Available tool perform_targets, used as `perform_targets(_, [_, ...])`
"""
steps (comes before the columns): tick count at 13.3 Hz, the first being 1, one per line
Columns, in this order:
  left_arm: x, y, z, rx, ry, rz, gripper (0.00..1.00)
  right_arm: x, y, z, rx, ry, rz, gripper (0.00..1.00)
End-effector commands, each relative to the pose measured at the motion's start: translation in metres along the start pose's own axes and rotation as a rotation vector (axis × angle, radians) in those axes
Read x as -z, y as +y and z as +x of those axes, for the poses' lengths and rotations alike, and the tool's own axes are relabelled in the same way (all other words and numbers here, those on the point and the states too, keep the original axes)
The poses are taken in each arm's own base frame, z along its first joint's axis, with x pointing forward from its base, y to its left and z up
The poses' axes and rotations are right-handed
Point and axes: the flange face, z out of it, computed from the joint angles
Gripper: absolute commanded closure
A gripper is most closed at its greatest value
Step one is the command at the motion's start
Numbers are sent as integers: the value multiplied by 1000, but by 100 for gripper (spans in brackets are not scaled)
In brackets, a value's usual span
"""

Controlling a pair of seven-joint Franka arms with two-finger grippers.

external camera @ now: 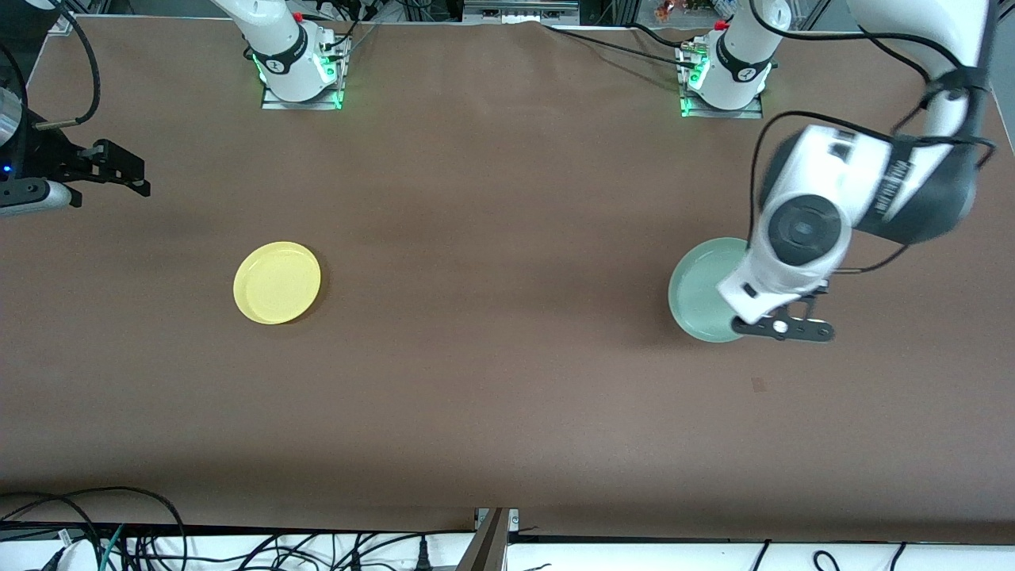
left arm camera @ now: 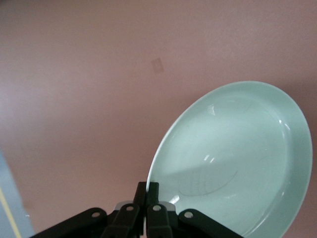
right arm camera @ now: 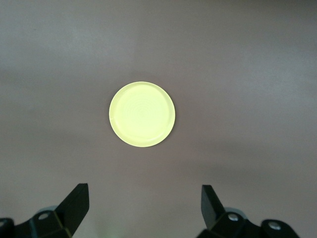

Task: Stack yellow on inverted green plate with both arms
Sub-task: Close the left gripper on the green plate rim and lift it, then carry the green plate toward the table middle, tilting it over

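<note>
The left arm's white wrist housing covers part of the round pale mint-green plastic plate (external camera: 702, 289) in the front view, so the spot where the left claw (external camera: 781, 327) meets the rim is hidden there. In the left wrist view the same plate runs off the picture's edge, and only parts of the claw's black fingers (left arm camera: 147, 191) show. The right claw (external camera: 119, 170), at the right arm's end of the brown counter (external camera: 507, 396), has its arm cut off by the front view's edge. Its finger bases run out of the right wrist view.

Two white arms (external camera: 825, 206) with dark grey bands are seen. Black cables (external camera: 872, 47) are looped along them. Green lights are lit at the bases (external camera: 301, 79).
</note>
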Motion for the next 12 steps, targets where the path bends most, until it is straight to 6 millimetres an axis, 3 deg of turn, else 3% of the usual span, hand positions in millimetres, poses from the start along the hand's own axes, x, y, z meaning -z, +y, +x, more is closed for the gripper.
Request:
perform_targets(1, [18,64,-2,-14,64,179,100,6,-2,-1,-5,2,5,0])
perform_targets(3, [10,117,-9,23,69,222,100,6,-2,-1,-5,2,5,0])
perform_targets(5, [-17,189,-14,53,77,265,100,6,-2,-1,-5,2,5,0])
perform_targets(7, [-11,245,-32,44,151,381,100,6,-2,-1,-5,2,5,0])
perform_targets(12, [1,362,-86,48,316,632,100,6,-2,-1,-5,2,3,0])
